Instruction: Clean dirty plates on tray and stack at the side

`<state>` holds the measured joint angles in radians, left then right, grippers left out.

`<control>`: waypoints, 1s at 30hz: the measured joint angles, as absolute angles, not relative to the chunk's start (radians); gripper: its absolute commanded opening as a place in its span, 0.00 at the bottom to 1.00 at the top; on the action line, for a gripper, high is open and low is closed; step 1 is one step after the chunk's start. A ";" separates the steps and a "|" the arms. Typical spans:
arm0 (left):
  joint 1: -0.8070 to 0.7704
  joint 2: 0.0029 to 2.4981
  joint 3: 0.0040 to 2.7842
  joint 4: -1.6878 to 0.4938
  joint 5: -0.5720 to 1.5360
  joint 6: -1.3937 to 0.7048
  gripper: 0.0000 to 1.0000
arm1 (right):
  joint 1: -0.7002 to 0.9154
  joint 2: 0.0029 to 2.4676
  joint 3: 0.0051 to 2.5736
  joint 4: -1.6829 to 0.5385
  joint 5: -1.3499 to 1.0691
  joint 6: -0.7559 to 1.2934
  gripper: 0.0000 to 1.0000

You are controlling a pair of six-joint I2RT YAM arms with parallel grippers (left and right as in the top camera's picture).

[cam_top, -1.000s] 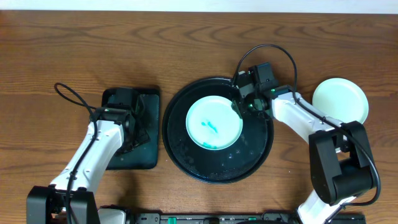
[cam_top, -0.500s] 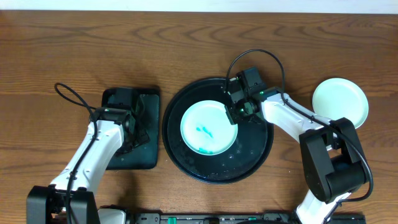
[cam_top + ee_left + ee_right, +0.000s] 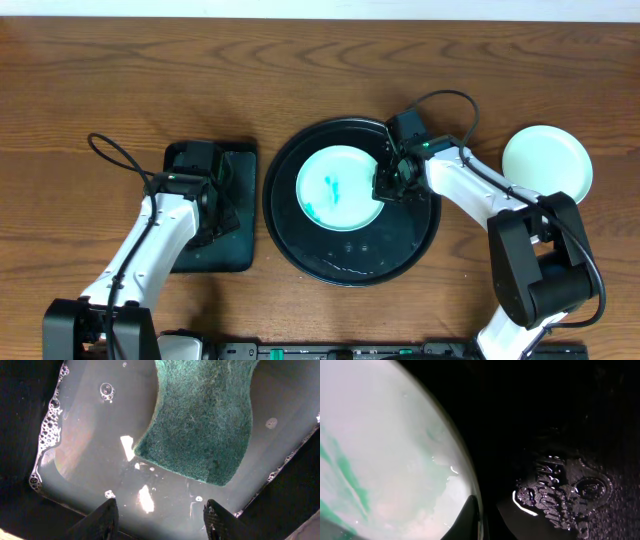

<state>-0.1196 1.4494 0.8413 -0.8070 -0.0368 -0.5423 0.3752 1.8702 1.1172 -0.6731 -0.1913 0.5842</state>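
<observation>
My right gripper (image 3: 385, 186) is at the three-o'clock rim of the unwashed teal-smeared round plate (image 3: 335, 190) in the black round tray (image 3: 350, 272); I cannot tell whether it grips. My left gripper (image 3: 160, 517) hangs half open and empty. One clean pale plate (image 3: 547, 162) lies aside at three o'clock.

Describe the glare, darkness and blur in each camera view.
Overhead: evenly lit and sharp, only small glints on the wet black tray. Left wrist: pale glare on the soapy water, the sponge sharp, the left gripper only a dark silhouette. Right wrist: the smeared plate is very near, soft and washed out; the tray almost black apart from wet highlights.
</observation>
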 measured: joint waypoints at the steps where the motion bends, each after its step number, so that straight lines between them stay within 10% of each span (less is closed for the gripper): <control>1: -0.120 1.449 0.841 -0.806 -0.037 -0.542 0.52 | 0.375 1.870 1.117 -0.674 -0.191 0.601 0.02; 21: -0.120 1.545 0.841 -0.564 -0.145 -0.516 0.55 | 0.381 1.869 1.118 -0.681 -0.183 0.649 0.02; 27: -0.121 1.641 0.844 -0.500 -0.134 -0.499 0.07 | 0.384 1.869 1.119 -0.686 -0.181 0.641 0.02; 30: -0.126 1.654 0.852 -0.489 -0.128 -0.480 0.07 | 0.384 1.869 1.120 -0.687 -0.180 0.638 0.01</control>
<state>-0.1261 1.6543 0.8516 -0.4892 -0.1284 -0.4805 0.3840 1.8690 1.1198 -0.6872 -0.1802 0.6380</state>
